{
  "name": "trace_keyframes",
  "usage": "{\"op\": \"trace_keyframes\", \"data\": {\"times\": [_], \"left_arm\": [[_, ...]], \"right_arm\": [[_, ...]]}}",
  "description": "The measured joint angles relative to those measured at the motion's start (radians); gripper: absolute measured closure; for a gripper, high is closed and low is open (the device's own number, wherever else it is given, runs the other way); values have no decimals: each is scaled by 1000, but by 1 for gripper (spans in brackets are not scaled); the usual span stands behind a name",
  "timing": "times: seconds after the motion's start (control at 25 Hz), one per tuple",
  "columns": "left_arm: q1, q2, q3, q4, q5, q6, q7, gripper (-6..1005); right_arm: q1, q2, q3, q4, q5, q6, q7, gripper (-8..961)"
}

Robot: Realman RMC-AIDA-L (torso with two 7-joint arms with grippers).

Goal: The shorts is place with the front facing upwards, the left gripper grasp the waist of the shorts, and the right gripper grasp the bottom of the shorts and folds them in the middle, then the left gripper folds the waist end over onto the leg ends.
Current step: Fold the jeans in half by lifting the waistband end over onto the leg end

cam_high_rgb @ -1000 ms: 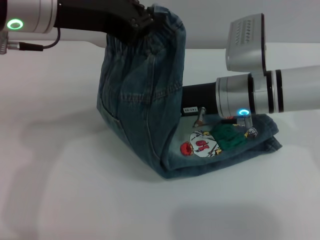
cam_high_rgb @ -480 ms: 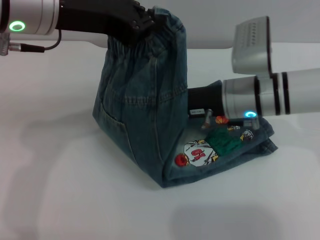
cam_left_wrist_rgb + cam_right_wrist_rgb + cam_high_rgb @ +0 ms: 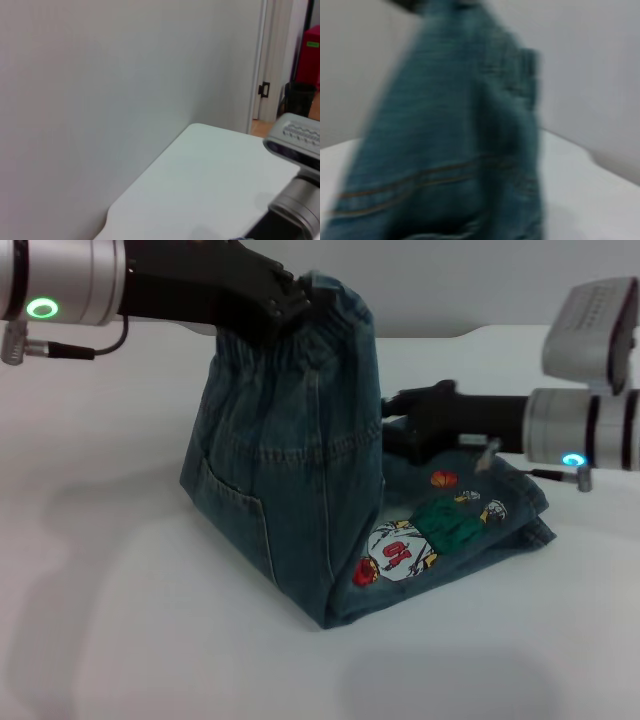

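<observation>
The denim shorts are sitting on the white desk, folded lengthwise and bent into an L: the waist half is standing nearly upright while the leg half is lying flat, running toward the robot's right.

The left pincer is holding the waist of the shorts high above the desk, its black fingers clamped together on the gathered elastic band, which is facing up. A patch pocket is showing on the raised panel.

The leg ends are resting flat on the desk, hems pointing to the robot's right, with the cartoon embroidery facing up just beside the crease.

The right pincer is reaching in low from the right, over the flat half, its black tip lying against the upright denim; its fingers are partly apart.

In the right wrist view, the hanging denim is taking up the left and middle of the frame, blurred.
</observation>
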Motion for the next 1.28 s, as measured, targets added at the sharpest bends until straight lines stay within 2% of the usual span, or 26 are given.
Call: {"op": "trace_keyframes", "data": {"times": [0.2, 0.4, 0.6, 0.84, 0.96, 1.2, 1.28], "left_arm": [[6, 0, 31, -6, -2, -13, 0, 850], [11, -1, 65, -10, -4, -50, -2, 846], [7, -1, 180, -49, 7, -184, -7, 842], [-44, -2, 269, -120, 6, -258, -8, 837], [-57, -3, 299, -135, 5, -282, -8, 835], [-60, -5, 334, -149, 3, -318, -10, 830], [-60, -5, 334, -149, 3, -318, -10, 829]], "right_arm": [[-70, 7, 52, -75, 1, 89, 21, 617], [-98, 11, 160, -90, 3, 125, 21, 617], [-116, 12, 233, -95, 4, 131, 16, 617], [-143, 12, 265, -109, 4, 132, 13, 617], [-162, 12, 335, -122, 5, 144, 10, 617], [-207, 5, 559, -158, 6, 145, -1, 617], [-214, 5, 569, -163, 7, 140, -1, 617]]}}
